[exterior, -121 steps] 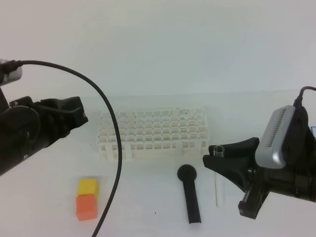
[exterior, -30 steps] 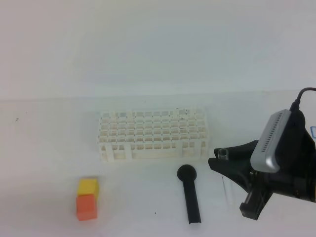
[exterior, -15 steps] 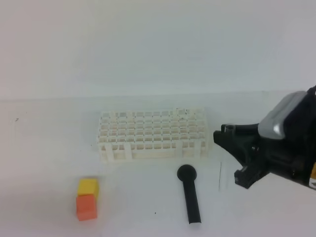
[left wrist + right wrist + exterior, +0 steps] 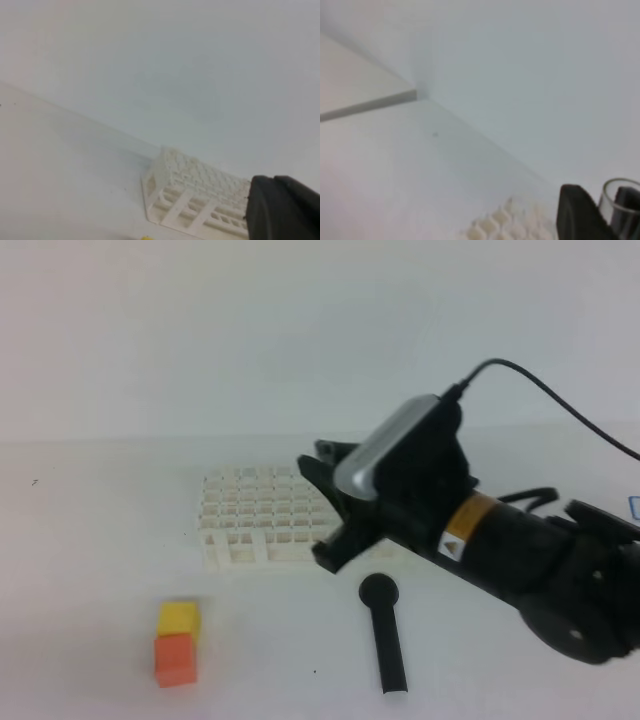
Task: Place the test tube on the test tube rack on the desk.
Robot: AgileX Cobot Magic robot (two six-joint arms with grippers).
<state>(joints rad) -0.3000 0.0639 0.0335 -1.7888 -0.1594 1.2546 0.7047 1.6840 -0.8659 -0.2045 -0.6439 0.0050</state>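
Observation:
My right gripper [image 4: 320,508] reaches in from the right and hovers over the right half of the white test tube rack [image 4: 255,520] on the desk [image 4: 90,540]. In the right wrist view the gripper [image 4: 615,217] is shut on the test tube [image 4: 620,200]: its clear round rim stands upright beside a black finger [image 4: 575,215], above the rack's corner [image 4: 505,225]. The tube itself is too faint to make out in the high view. My left arm is out of the high view. The left wrist view shows the rack [image 4: 195,190].
A thick black stick with a round head [image 4: 385,635] lies in front of the rack. A yellow block [image 4: 178,618] and an orange block [image 4: 174,658] sit at the front left. A blurred black shape [image 4: 282,207] fills the left wrist view's lower right corner.
My right gripper lifted the test tube off the desk at the right and swung left and up over the rack. The left arm left the high view earlier.

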